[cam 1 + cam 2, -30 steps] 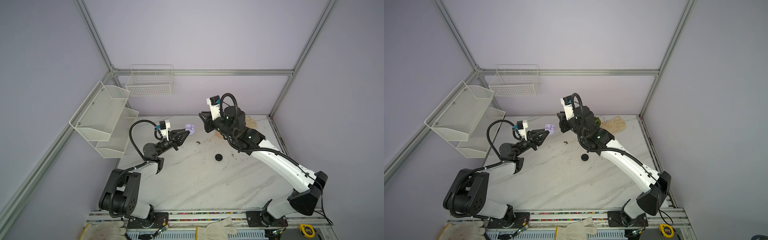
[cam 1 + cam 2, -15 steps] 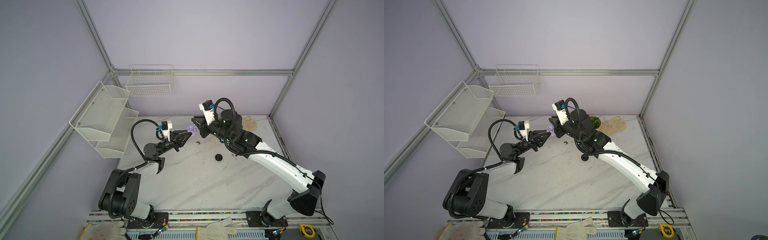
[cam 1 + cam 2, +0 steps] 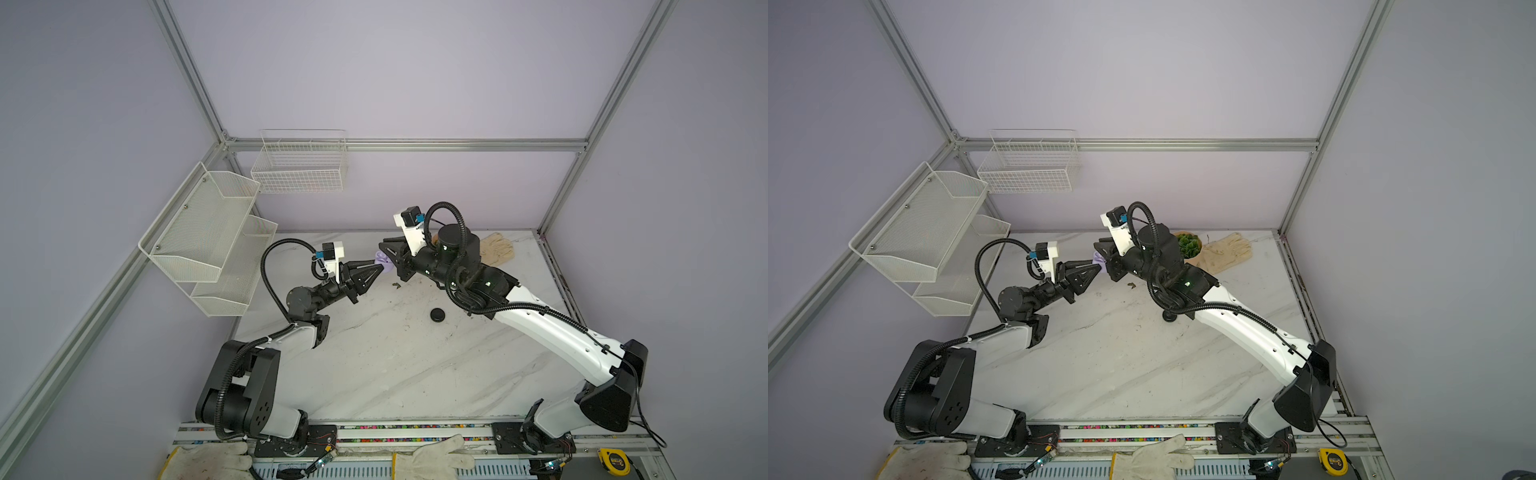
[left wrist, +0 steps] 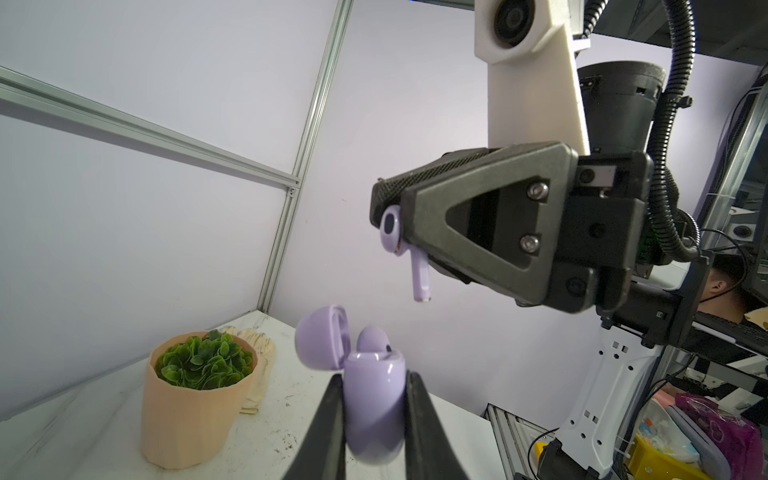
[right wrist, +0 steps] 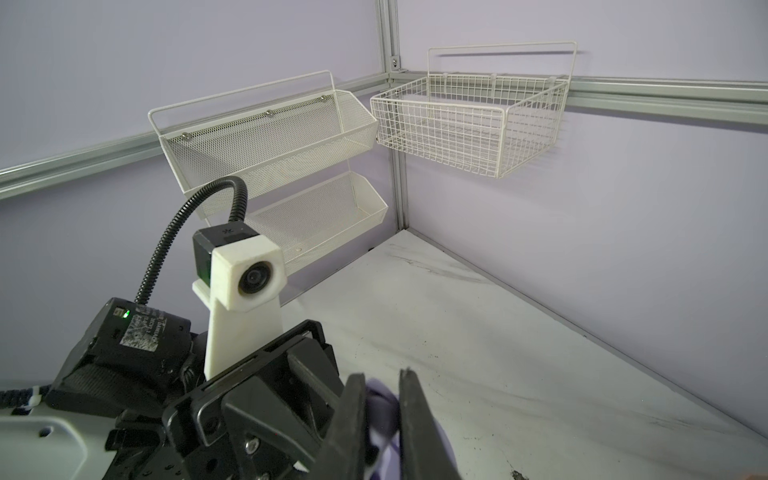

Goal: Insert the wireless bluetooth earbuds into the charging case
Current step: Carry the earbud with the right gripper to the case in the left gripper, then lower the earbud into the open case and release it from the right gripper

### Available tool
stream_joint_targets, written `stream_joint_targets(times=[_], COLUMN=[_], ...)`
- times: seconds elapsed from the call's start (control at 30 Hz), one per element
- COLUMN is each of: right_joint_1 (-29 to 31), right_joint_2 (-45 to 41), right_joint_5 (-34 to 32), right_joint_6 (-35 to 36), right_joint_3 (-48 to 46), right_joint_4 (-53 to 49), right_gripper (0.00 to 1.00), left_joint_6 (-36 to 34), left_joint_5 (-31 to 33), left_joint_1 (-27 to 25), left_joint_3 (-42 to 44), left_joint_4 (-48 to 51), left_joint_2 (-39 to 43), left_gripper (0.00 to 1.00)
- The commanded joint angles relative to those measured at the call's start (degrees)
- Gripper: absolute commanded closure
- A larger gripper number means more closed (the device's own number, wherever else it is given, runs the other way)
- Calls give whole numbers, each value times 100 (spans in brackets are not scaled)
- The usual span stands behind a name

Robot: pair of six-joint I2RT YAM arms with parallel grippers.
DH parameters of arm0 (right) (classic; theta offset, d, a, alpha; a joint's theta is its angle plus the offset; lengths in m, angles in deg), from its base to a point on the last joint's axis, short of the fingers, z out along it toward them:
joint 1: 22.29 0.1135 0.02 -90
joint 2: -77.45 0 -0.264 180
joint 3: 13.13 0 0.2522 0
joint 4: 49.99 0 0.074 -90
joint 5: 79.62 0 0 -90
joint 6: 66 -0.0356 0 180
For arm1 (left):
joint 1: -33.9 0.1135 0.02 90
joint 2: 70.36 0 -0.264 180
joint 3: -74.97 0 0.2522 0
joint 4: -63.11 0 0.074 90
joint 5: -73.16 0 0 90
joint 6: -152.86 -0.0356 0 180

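Right now, both of your arms meet in the air over the white marbled tabletop (image 3: 374, 365), so start with the biggest worry: anything let go falls to that surface well below the pale lilac glossy egg-shaped charging case (image 4: 374, 399), and a piece this small could bounce out of reach. Your right gripper (image 4: 390, 203), directly above the case, is clamped tight on 1 pale lilac stemmed earbud (image 4: 391, 232), pinching its head while the stem hangs down towards the case. That hold looks shallow, so a nudge against the case's rim may twist the earbud loose. Your left gripper (image 4: 374, 376) is closed firmly around the upright case body, whose smooth curved sides could squirt out if you press down hard. The case's domed hinged lid (image 4: 320, 340) stands open at its far side; clip it and it may snap shut. Another lilac earbud (image 4: 372, 338) already sits in the case, so the stem must find the empty slot, which is hidden in these views. Line up before lowering.
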Motion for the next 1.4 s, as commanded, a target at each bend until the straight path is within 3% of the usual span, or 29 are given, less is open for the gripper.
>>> stream_joint_targets(times=[0.0,1.37], right_joint_1=[57,270], right_joint_2=[35,80], right_joint_5=[77,52], right_joint_6=[-56,-109], right_joint_3=[-49,149], right_joint_4=[271,-117], right_gripper=[85,82], left_joint_6=[-143,-408], left_joint_5=[22,154], left_joint_1=[-28,-41], left_joint_3=[-412,-296], left_joint_4=[-425,-420], left_joint_2=[218,640], left_gripper=[100,100])
